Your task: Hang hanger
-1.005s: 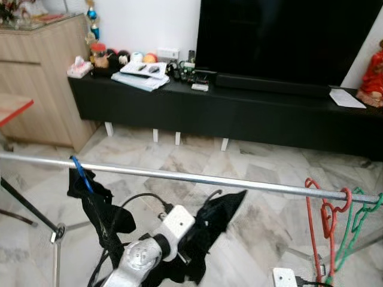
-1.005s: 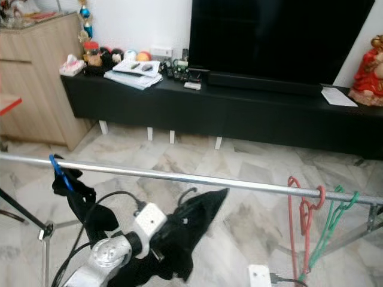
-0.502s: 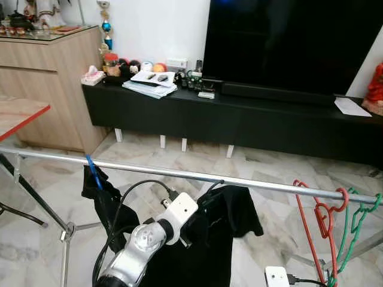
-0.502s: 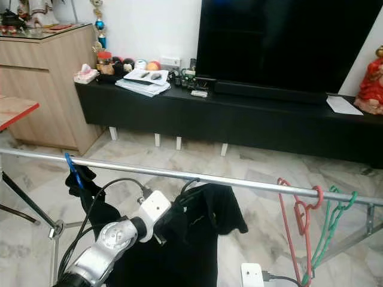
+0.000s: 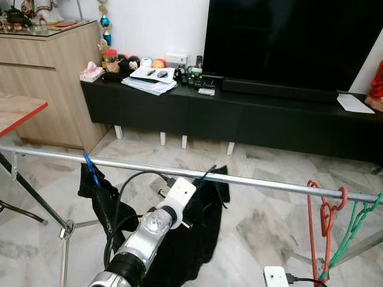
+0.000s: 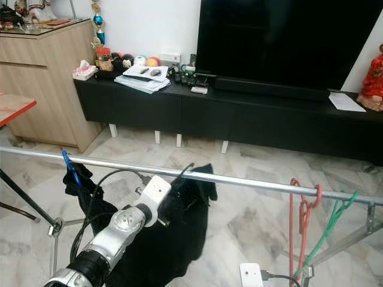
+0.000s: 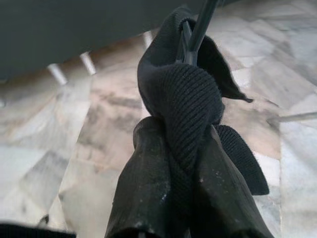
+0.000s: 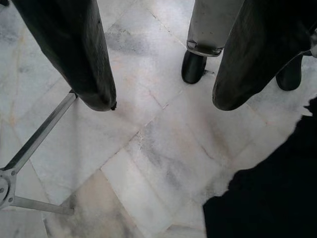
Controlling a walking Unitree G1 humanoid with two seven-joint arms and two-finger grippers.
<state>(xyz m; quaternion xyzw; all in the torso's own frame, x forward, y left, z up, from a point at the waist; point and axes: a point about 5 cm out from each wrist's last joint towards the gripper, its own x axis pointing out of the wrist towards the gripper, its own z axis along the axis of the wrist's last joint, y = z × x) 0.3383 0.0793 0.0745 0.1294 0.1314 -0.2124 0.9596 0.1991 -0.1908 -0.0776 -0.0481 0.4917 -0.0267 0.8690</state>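
— Left gripper (image 7: 184, 163), finger state?

— Its two long black fingers (image 7: 148, 188) are clenched on a fold of ribbed black knit garment (image 7: 190, 104). A thin dark hanger hook (image 7: 198, 27) rises from the cloth just past the fingertips.

— Position of that hanger?

— In the head views the hook (image 5: 208, 173) sits at the horizontal silver metal rail (image 5: 263, 181); I cannot tell whether it rests on it. The garment (image 5: 191, 230) droops below the rail, beside the silver left arm (image 5: 149, 230).

— Right gripper (image 8: 158, 99)?

— Fingers released, spread wide apart, pointing down at pale marble floor tiles (image 8: 148, 163).

— Other items on the rail?

— A blue plastic hanger (image 5: 91, 170) carrying a second dark garment (image 5: 108, 203) hangs near the left end. A red wire hanger (image 5: 323, 212) and a green wire hanger (image 5: 356, 221) hang just beside each other at the right end.

— Surroundings?

— A long black low cabinet (image 5: 239, 116) against the wall, a large dark television screen (image 5: 287, 42) on it, and a light wooden sideboard (image 5: 48, 84) to the left.
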